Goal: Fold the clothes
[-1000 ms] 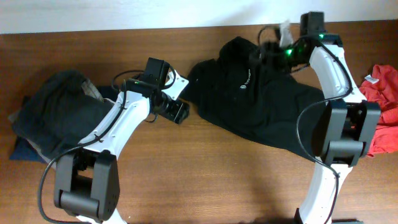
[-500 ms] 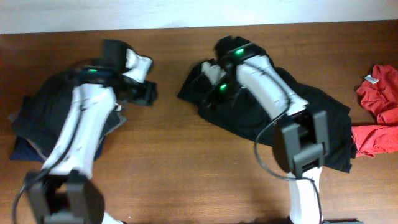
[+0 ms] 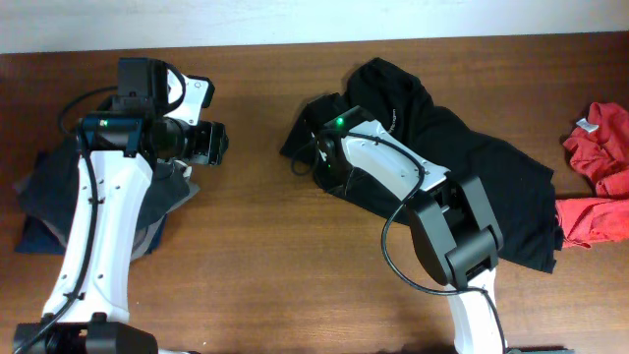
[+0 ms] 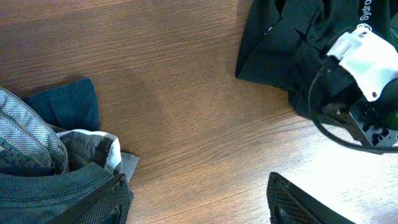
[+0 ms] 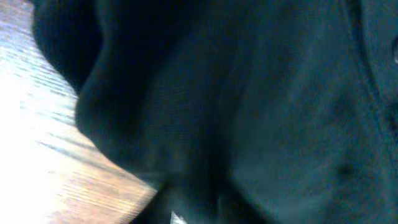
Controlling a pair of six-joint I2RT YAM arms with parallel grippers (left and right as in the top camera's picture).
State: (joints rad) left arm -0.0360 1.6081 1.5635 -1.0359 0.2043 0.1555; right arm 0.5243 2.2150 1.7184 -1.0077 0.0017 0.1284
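The clothes (image 3: pixel 482 157): one black garment, loose and unfolded on the right half of the table (image 3: pixel 295 285), its top close to the far edge.

Change in the last second: the right gripper (image 3: pixel 319 165) has swung off the garment's far-right side and across to its left edge, and is now down on the cloth there. Its wrist view is mostly blurred black fabric, so I cannot tell whether the jaws have closed or taken hold.

The left gripper (image 3: pixel 213 145) has backed away from that same edge toward the far-left corner. Its jaws are wide apart with nothing in them, over bare wood.

I read this as setting up a first fold, not yet made.

Room: bare wood between the arms and along the near edge. A grey pile (image 3: pixel 49 187) sits at the left edge, and a red cloth (image 3: pixel 600 162) at the right edge, just beside the garment.
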